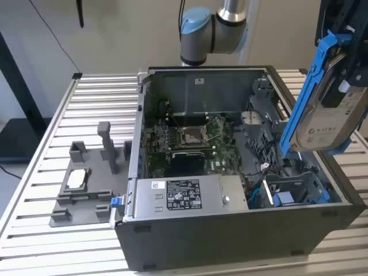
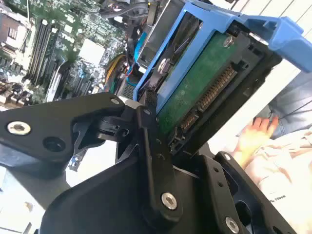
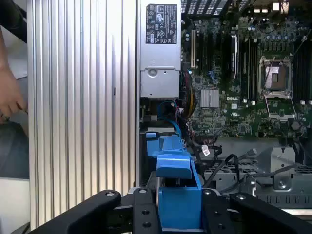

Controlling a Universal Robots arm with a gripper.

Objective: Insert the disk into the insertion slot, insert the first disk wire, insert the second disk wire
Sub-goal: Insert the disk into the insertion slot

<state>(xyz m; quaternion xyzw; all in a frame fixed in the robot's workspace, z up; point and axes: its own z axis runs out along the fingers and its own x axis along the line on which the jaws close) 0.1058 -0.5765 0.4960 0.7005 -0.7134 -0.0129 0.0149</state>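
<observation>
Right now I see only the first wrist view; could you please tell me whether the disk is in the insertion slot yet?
Observer: Not yet. In the exterior view the disk hangs tilted above the insertion slot, with none of it inside.
Operator: Thank you. Where is its connector?
Observer: In the second wrist view the connector sits along the green circuit board, and both face that camera.
</observation>
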